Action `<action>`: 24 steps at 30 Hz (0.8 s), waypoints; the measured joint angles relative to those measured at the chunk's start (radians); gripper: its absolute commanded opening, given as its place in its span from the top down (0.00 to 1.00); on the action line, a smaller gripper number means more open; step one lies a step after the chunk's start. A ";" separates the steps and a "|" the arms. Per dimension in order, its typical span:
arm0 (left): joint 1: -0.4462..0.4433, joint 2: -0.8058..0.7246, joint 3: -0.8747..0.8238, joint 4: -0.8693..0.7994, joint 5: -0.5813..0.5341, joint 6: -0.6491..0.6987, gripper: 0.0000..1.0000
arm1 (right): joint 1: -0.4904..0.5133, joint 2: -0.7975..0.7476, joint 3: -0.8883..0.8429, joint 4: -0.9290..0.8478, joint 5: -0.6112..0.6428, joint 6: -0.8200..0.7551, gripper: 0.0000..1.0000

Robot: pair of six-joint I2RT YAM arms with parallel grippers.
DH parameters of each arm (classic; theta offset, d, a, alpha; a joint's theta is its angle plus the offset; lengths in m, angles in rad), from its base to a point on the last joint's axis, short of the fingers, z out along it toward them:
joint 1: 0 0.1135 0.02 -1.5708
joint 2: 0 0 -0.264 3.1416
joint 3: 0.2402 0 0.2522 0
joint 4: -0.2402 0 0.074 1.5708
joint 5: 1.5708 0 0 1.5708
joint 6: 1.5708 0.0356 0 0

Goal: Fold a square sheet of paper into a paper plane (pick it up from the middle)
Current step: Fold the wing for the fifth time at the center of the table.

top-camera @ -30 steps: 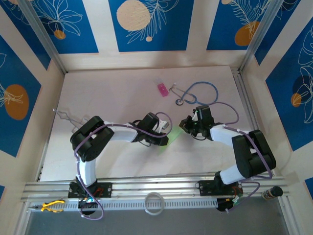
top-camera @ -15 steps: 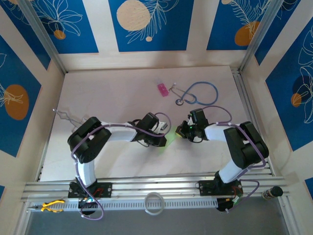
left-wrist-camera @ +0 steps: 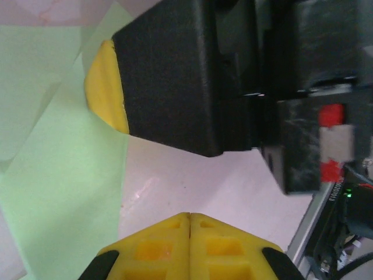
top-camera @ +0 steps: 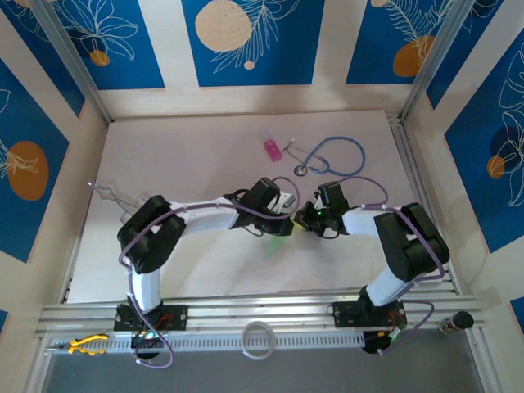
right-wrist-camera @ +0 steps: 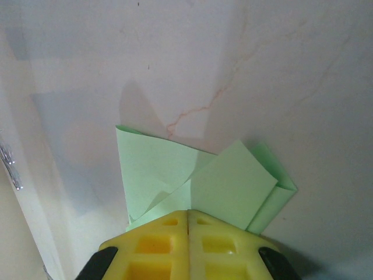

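While the right gripper (right-wrist-camera: pixel 188 217) pinches the half-folded green paper (right-wrist-camera: pixel 201 181) at mid-table, the left gripper (left-wrist-camera: pixel 189 220) (fingers together, empty) faces it closely; pink block (top-camera: pixel 272 150) and blue stethoscope (top-camera: pixel 302 170) lie well beyond.

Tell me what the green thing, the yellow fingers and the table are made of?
The green sheet looks like thin matte paper: it holds sharp creases and folded flaps. The right gripper has yellow fingers that seem moulded plastic, with square hollows. The table looks smooth, white, faintly veined, perhaps laminate or stone.
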 measured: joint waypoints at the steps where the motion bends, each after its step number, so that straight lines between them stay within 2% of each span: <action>1: -0.002 0.015 0.003 -0.001 -0.003 -0.005 0.92 | 0.000 0.000 0.000 0.000 0.000 0.000 1.00; 11: -0.011 0.092 0.009 0.003 -0.010 -0.010 0.89 | 0.000 -0.001 -0.012 0.021 -0.003 0.000 1.00; 17: -0.013 0.089 -0.012 0.022 -0.029 -0.010 0.90 | 0.000 -0.001 -0.012 0.021 -0.003 -0.001 1.00; 24: -0.015 0.023 -0.123 0.098 -0.047 -0.010 0.90 | -0.001 0.001 -0.013 0.022 -0.012 -0.001 1.00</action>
